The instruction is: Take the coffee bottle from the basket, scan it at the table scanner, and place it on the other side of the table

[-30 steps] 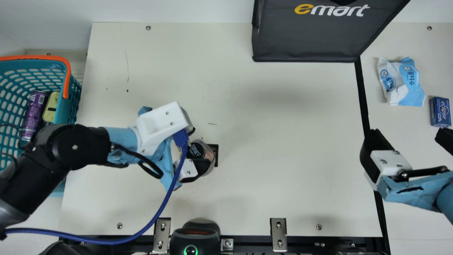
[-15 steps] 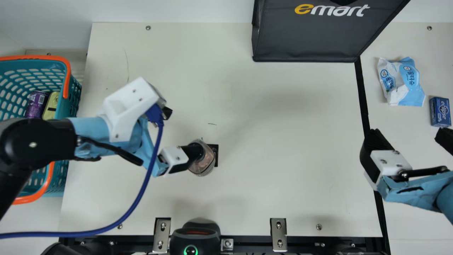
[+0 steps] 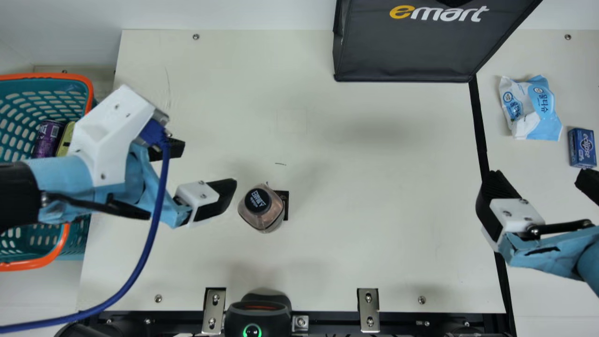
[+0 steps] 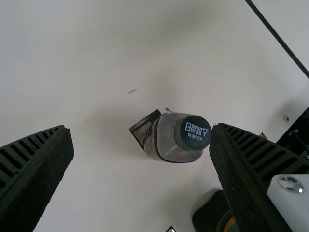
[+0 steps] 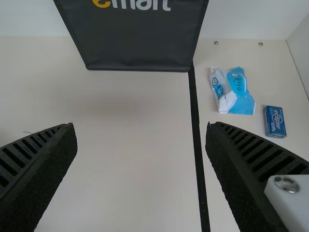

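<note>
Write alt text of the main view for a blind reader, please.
A coffee bottle stands on the table, clear of the left gripper's open jaws. Basket at left, scanner at bottom, dark bag at top, right gripper at right.

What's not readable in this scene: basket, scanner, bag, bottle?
- Basket: main view, left edge cuts it; left arm covers part.
- Yellow item in it: main view, partly behind left arm.
- Scanner: main view, lower part cut by bottom edge.
- Bag: main view, top cut by upper edge.
- Coffee bottle: main view, underside hidden by its own body.
</note>
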`<state>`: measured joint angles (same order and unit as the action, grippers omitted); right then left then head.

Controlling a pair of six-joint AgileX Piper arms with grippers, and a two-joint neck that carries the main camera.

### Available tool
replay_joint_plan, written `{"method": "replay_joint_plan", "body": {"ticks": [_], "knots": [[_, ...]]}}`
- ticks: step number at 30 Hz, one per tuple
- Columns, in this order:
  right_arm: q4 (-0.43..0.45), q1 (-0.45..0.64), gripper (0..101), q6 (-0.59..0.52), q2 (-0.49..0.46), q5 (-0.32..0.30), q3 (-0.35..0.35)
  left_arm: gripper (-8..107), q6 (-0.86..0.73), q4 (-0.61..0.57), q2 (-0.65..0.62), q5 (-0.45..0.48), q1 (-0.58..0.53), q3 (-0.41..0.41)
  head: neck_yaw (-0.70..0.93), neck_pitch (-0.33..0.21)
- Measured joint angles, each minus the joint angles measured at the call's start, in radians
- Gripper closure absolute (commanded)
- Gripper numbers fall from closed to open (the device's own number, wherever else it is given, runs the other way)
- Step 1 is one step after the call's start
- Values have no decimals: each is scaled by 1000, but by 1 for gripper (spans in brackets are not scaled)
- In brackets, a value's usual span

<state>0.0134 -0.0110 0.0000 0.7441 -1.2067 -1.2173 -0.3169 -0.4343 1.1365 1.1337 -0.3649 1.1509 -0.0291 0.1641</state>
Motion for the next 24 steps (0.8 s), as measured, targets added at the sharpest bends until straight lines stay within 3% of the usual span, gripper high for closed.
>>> {"method": "replay_joint_plan", "body": {"ticks": [13,24], "knots": [[0,0,6,0,0,0,0,9,328,202,-105,24,-124,-10,0,0],[0,0,6,0,0,0,0,9,634,409,-153,8,-331,-43,0,0]]}}
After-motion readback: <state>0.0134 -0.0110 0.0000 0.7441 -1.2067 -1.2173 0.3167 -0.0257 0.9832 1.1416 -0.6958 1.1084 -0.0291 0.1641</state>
